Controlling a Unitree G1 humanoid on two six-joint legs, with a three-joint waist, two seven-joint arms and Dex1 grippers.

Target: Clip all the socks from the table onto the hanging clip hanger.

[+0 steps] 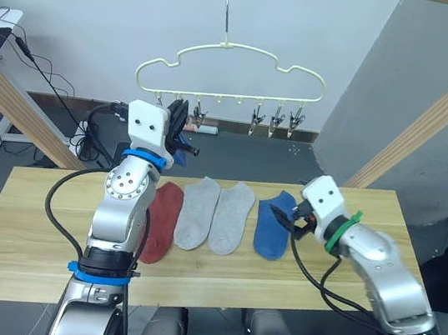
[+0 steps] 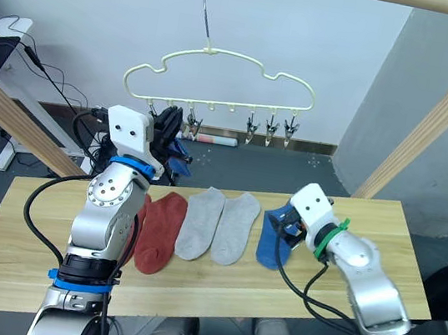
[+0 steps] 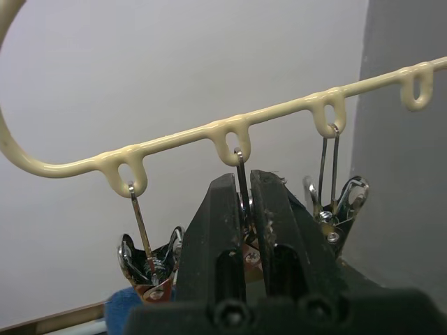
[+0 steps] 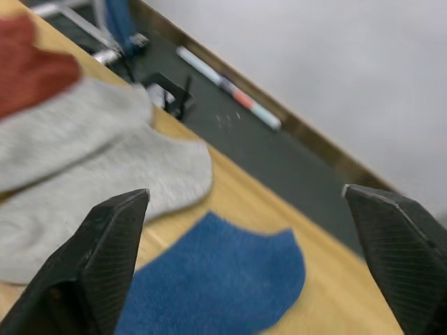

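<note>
On the long pale-wood plank table lie two rust-red socks, two light grey socks side by side, and a royal blue sock. The right gripper moves fast, wide open, well above the table. The left gripper, raised to the cream clip hanger, is pinched shut on a metal clip, with a second royal blue sock beside it. Slanted wooden poles flank the table.
</note>
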